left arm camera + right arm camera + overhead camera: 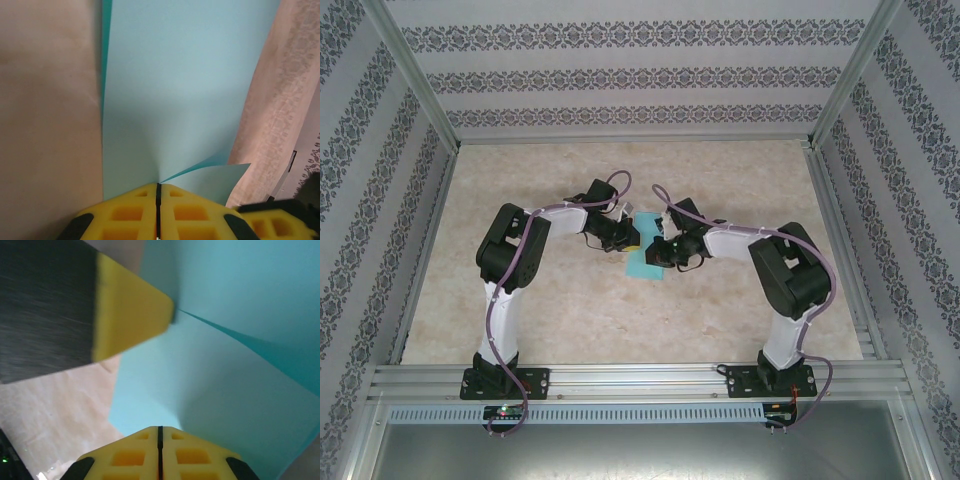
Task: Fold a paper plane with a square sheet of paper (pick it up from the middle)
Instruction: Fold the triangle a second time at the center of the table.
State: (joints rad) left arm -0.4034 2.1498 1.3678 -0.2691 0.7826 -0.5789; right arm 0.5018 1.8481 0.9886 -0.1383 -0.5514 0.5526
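The square sheet of paper (642,265) is turquoise and lies mid-table between both arms, partly folded, one flap lifting off the other. In the left wrist view my left gripper (158,186) is shut, pinching the sheet (175,90) where the two layers part. From above, the left gripper (628,238) sits at the sheet's far left edge. My right gripper (663,252) is at its right side. Its jaws (160,428) are shut with the sheet (240,365) bending up from their tips. The left gripper's fingertip (127,310) shows at the crease. The paper plane is out of view.
The beige marbled table (570,310) spreads around the sheet on all sides. Patterned walls and aluminium posts enclose it; a metal rail (640,380) runs along the near edge by the arm bases. The right gripper's body (280,220) is close beside the left fingers.
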